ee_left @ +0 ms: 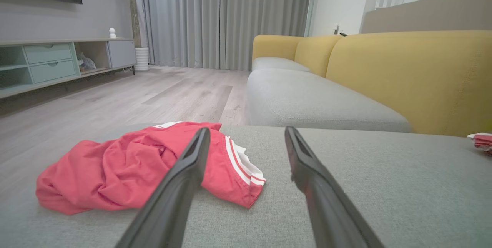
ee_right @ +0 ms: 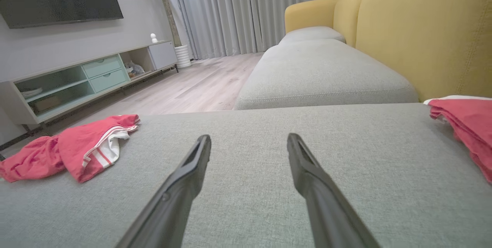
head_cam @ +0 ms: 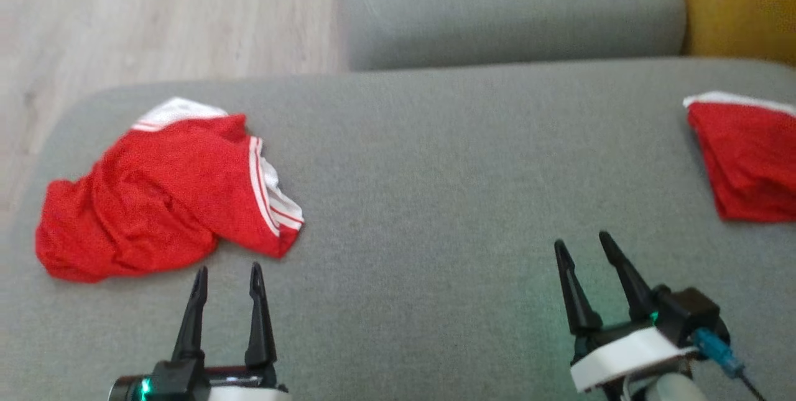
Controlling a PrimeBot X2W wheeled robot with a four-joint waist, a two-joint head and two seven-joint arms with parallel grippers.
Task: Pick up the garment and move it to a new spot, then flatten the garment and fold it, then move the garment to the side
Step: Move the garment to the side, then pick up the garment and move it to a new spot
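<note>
A crumpled red garment (head_cam: pixel 161 193) with white striped trim lies at the left of the grey sofa seat (head_cam: pixel 435 202); it also appears in the left wrist view as the garment (ee_left: pixel 127 167) and in the right wrist view as the garment (ee_right: pixel 73 146). My left gripper (head_cam: pixel 229 276) hovers open just in front of it, nothing between its fingers. My right gripper (head_cam: pixel 583 245) stands open over the bare cushion at the lower right, empty. A second red garment (head_cam: pixel 749 161) lies folded at the right edge.
The sofa's yellow backrest (ee_right: pixel 423 29) runs along the right. A further grey cushion (head_cam: pixel 510 9) lies beyond the seat. Wooden floor (head_cam: pixel 155 15) lies past the seat's left and far edges. A TV cabinet (ee_right: pixel 84 79) stands across the room.
</note>
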